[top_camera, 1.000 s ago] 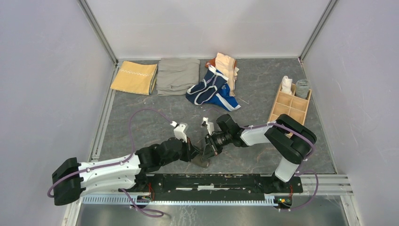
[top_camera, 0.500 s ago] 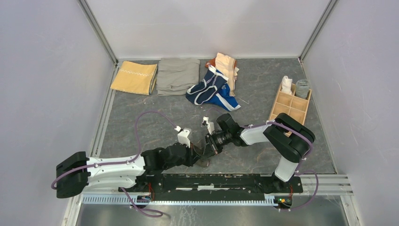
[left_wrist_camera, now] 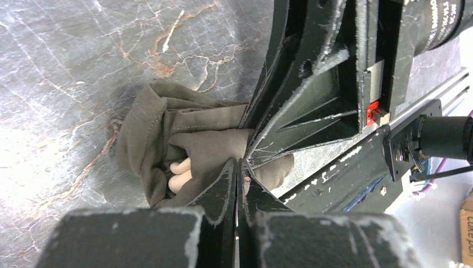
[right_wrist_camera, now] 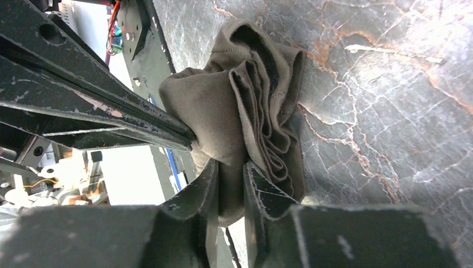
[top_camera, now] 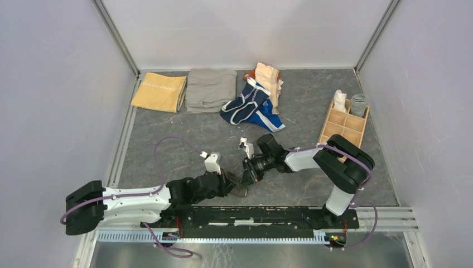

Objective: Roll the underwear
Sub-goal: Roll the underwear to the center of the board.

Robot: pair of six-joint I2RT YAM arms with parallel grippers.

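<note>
The dark grey-brown underwear (top_camera: 240,190) lies bunched into a tight wad near the table's front edge, with a tan band (left_wrist_camera: 179,174) peeking out of its folds. My left gripper (left_wrist_camera: 241,162) is shut, its tips pinching the cloth's edge from the left. The right gripper (right_wrist_camera: 230,165) comes in from the right, its narrow jaws closed on a thick fold of the same underwear (right_wrist_camera: 251,106). In the top view the two grippers, left (top_camera: 228,182) and right (top_camera: 246,177), meet over the wad. More underwear lies in a heap at the back: navy with white trim (top_camera: 244,103), bright blue (top_camera: 270,119) and peach (top_camera: 270,78).
A folded mustard-yellow cloth (top_camera: 159,91) and a folded grey-khaki cloth (top_camera: 211,89) lie at the back left. A wooden divided box (top_camera: 343,124) with rolled items in its far cells stands at the right. The black base rail (top_camera: 251,215) runs just in front of the wad.
My left arm has sunk lower, bringing its gripper tight against the wad. The right arm and the underwear have barely moved.
</note>
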